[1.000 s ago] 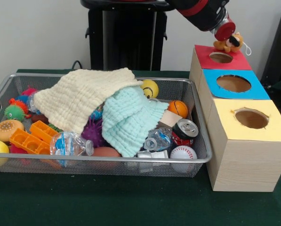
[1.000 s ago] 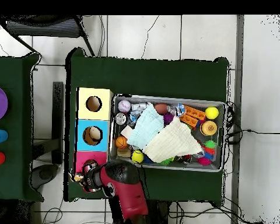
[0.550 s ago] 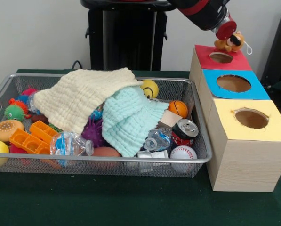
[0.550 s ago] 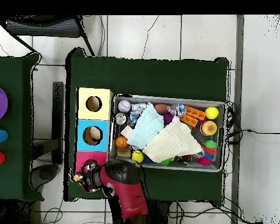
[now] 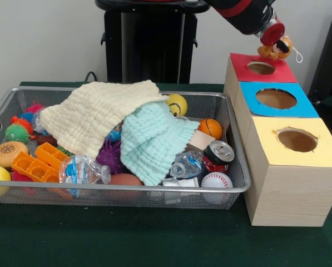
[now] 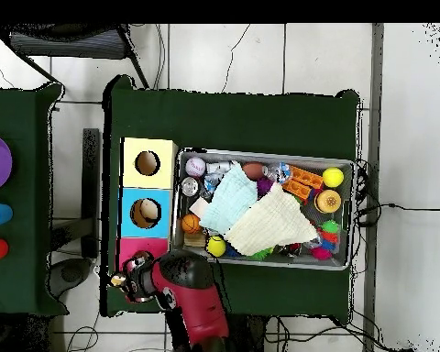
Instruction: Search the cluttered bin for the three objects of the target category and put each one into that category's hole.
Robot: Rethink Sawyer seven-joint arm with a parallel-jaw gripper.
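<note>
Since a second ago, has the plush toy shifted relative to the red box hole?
Yes. The plush toy drifted slightly right, away from the red box hole.

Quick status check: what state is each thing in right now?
Gripper: holding the plush toy.
Plush toy: in the air beyond the red hole.
Red hole: open, nothing seen in it.
Yellow cloth: draped over clutter.
Can: upright.
Bin: full.
</note>
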